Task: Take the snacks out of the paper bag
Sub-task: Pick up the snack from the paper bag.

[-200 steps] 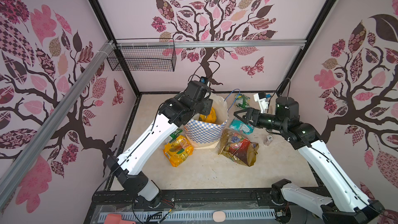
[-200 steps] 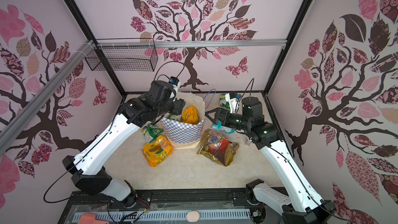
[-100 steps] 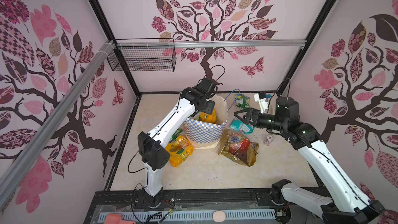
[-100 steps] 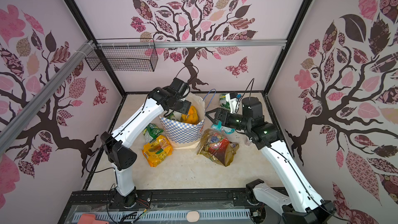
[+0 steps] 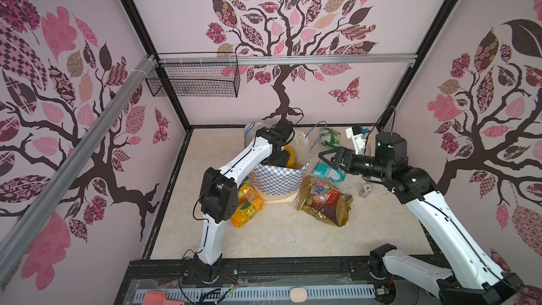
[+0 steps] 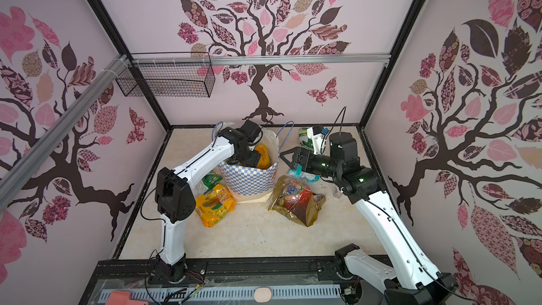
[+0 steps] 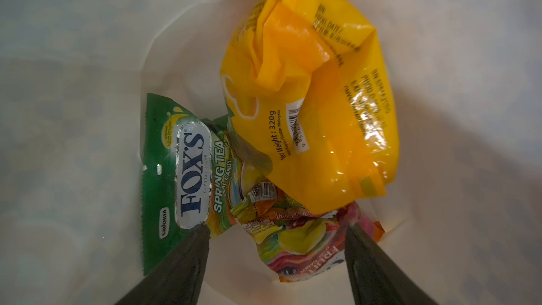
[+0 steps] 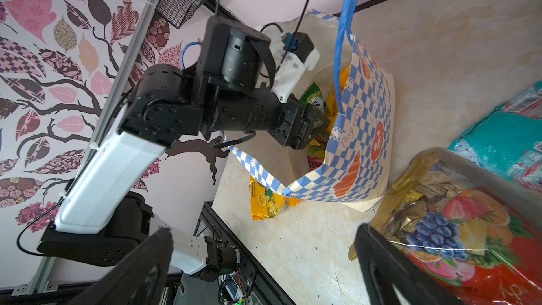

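Snacks left in paper bag [image 5: 278, 178]: orange-yellow packet [image 7: 316, 118], green FOX'S packet [image 7: 176, 171], multicolour fruit packet [image 7: 299, 239]. All three lie just below left gripper [image 7: 277, 225], which is down inside the bag, jaws spread, nothing clamped. FOX'S packet is by one fingertip, fruit packet between the two. Right gripper [image 5: 325, 156] is outside, just beside bag rim, jaws wide, empty. Teal packet [image 5: 328, 171] is under it, gold-and-red pack [image 5: 324, 202] near.
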{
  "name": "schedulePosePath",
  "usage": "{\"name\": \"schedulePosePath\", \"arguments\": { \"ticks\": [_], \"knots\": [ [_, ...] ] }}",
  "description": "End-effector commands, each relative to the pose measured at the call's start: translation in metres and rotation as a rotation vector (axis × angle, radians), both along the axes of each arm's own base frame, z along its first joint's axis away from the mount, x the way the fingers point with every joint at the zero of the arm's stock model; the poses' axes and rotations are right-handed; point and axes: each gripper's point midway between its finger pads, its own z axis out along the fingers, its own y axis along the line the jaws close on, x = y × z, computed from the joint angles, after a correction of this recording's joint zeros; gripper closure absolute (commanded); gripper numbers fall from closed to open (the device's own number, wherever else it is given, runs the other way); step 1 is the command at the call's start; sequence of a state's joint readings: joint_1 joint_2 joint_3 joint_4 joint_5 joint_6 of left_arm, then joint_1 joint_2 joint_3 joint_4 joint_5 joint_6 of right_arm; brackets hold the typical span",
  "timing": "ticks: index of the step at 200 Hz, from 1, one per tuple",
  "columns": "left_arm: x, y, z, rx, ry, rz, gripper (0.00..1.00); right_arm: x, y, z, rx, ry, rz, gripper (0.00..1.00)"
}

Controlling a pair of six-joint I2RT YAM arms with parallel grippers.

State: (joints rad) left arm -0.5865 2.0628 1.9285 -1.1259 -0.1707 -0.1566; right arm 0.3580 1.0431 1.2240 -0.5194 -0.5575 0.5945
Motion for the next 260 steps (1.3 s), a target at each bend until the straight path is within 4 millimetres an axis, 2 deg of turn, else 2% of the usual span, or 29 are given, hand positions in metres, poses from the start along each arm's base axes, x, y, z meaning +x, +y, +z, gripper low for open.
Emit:
{"name": "schedulePosePath", "arguments": {
  "ticks": [1,38,67,95,147,166,202,239,260],
  "knots": [
    [0.005,0.001,-0.024,0.010,0.017,0.001,0.23,-0.007,0.003,0.010,0.005,-0.026,0.037,0.00],
    [0.017,0.007,-0.049,0.040,0.025,0.020,0.20,-0.008,0.009,0.014,-0.044,-0.041,0.065,0.00],
    [0.026,0.008,-0.070,0.060,0.045,0.018,0.18,-0.017,0.031,0.006,-0.129,-0.044,0.124,0.00],
    [0.019,0.010,-0.095,0.085,0.115,0.007,0.18,-0.020,0.047,-0.004,-0.117,-0.003,0.172,0.00],
    [0.003,0.016,-0.138,0.091,0.215,0.018,0.20,-0.017,0.047,-0.003,-0.119,-0.013,0.159,0.00],
    [-0.003,0.018,-0.150,0.086,0.250,0.027,0.26,-0.018,0.047,-0.004,-0.118,-0.008,0.159,0.00],
    [-0.015,0.019,-0.164,0.014,0.332,0.060,0.50,-0.018,0.047,-0.003,-0.117,-0.009,0.154,0.00],
    [-0.013,0.018,-0.151,-0.010,0.316,0.063,0.81,-0.017,0.047,-0.002,-0.111,-0.010,0.151,0.00],
    [-0.009,0.017,-0.137,-0.025,0.288,0.063,0.93,-0.017,0.047,-0.002,-0.108,-0.009,0.150,0.00]
  ]
}}
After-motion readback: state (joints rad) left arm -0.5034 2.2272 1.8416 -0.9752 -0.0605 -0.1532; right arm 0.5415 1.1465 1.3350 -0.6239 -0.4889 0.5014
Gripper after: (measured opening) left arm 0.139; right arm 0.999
